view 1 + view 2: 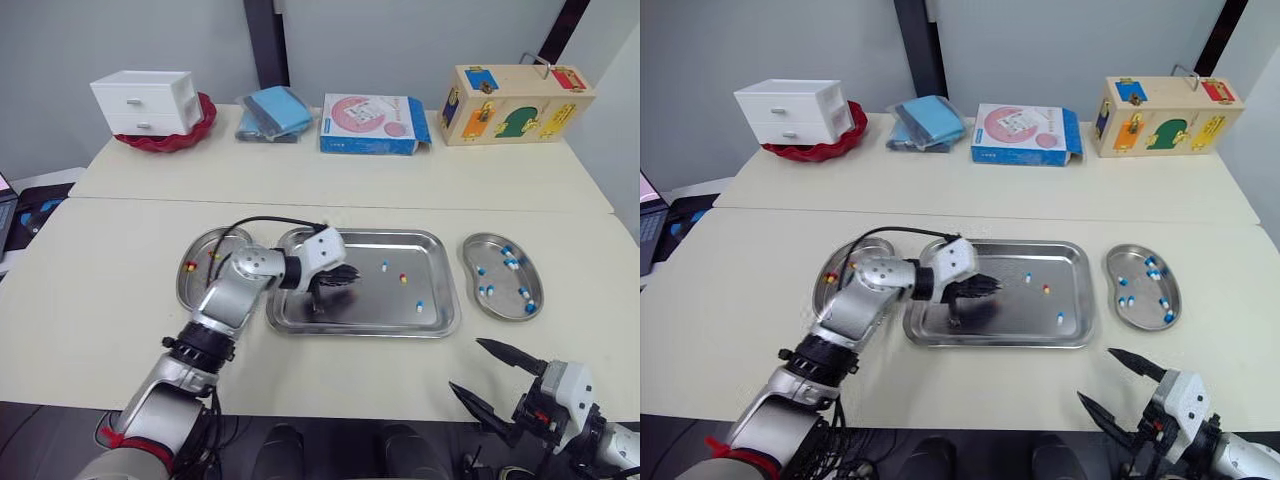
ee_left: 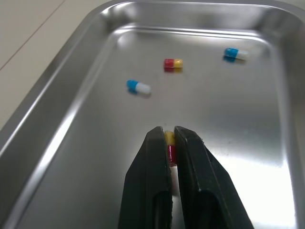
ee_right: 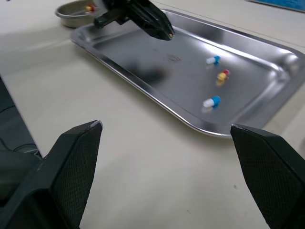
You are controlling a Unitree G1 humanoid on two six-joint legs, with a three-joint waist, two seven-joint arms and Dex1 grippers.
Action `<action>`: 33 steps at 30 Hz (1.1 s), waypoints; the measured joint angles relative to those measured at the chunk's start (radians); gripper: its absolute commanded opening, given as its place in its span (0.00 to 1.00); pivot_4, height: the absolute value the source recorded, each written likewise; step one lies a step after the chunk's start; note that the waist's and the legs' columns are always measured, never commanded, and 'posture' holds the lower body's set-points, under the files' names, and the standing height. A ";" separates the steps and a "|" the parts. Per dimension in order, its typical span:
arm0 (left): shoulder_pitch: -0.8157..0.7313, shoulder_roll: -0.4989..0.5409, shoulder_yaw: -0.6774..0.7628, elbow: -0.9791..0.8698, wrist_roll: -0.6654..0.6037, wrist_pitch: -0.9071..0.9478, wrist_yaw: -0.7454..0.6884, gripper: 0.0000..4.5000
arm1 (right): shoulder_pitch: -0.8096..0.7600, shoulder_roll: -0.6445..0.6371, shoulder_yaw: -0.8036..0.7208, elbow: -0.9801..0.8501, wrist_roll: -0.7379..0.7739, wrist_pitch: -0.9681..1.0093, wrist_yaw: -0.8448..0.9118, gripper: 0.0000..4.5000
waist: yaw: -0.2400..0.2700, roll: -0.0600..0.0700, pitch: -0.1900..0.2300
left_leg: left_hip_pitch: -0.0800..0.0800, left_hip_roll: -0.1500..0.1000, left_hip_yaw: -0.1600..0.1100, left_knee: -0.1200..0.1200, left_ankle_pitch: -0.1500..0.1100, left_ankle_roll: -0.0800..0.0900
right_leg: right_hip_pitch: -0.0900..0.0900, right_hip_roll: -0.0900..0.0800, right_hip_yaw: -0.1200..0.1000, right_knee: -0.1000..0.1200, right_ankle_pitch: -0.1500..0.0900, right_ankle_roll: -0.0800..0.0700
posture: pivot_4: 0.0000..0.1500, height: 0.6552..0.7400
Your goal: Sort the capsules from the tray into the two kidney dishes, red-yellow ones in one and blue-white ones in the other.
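a: head views, first entry?
b: steel tray (image 1: 385,312), centre of the near table. left gripper (image 1: 350,277) over its left part. loose on the tray floor to the right of it: one blue-white capsule (image 1: 384,266), one loose red-yellow capsule (image 1: 403,278), a second blue-white capsule (image 1: 420,305).
a: dishes?
b: left kidney dish (image 1: 203,291), just beside the tray's left end, with red-yellow capsules (image 1: 190,266) in it. right kidney dish (image 1: 500,300), just beside the right end, with blue-white capsules in it.
a: other arm?
b: right gripper (image 1: 464,363), at the near table edge, well apart from the tray.
a: far table?
b: white drawer unit (image 1: 145,100) in a red bowl (image 1: 195,128), blue packets (image 1: 272,113), printed carton (image 1: 372,123), wooden latch box (image 1: 515,103).
a: left wrist view?
b: jaws nearly closed, pinching the held red-yellow capsule (image 2: 169,143), yellow end toward the tips. cannot tell whether it is off the tray floor. the three loose capsules lie beyond.
a: right wrist view?
b: fingers spread wide, nothing between them, over bare tabletop beside the tray's long rim.
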 measured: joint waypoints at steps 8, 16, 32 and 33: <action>0.165 0.166 0.218 -0.254 -0.051 0.215 0.110 0.05 | -0.080 -0.035 0.048 0.115 0.036 -0.094 0.147 1.00 | 0.004 0.000 0.000 | 0.000 0.000 0.000 0.001 0.000 0.000 | 0.001 0.000 0.000 0.000 0.000 0.000 | 1.00 1.00; 0.336 0.246 0.460 -0.386 -0.076 0.384 0.252 0.05 | -0.198 -0.058 0.070 0.206 0.079 -0.110 0.241 1.00 | 0.004 -0.001 0.001 | 0.000 0.000 -0.001 0.001 0.000 0.000 | 0.001 0.000 -0.001 0.000 0.000 0.000 | 1.00 1.00; 0.475 0.247 0.549 -0.404 -0.099 0.393 0.387 0.05 | -0.296 -0.063 0.094 0.271 0.093 -0.086 0.274 1.00 | 0.005 -0.001 0.001 | 0.000 0.000 -0.001 0.001 0.000 0.000 | 0.000 -0.001 -0.001 0.000 0.000 0.000 | 1.00 1.00; 0.473 0.247 0.549 -0.402 -0.101 0.391 0.388 0.05 | -0.296 -0.062 0.093 0.271 0.093 -0.085 0.271 1.00 | 0.005 -0.001 0.001 | 0.000 0.000 -0.001 0.001 0.000 0.000 | 0.000 -0.001 -0.001 0.000 0.000 0.000 | 1.00 1.00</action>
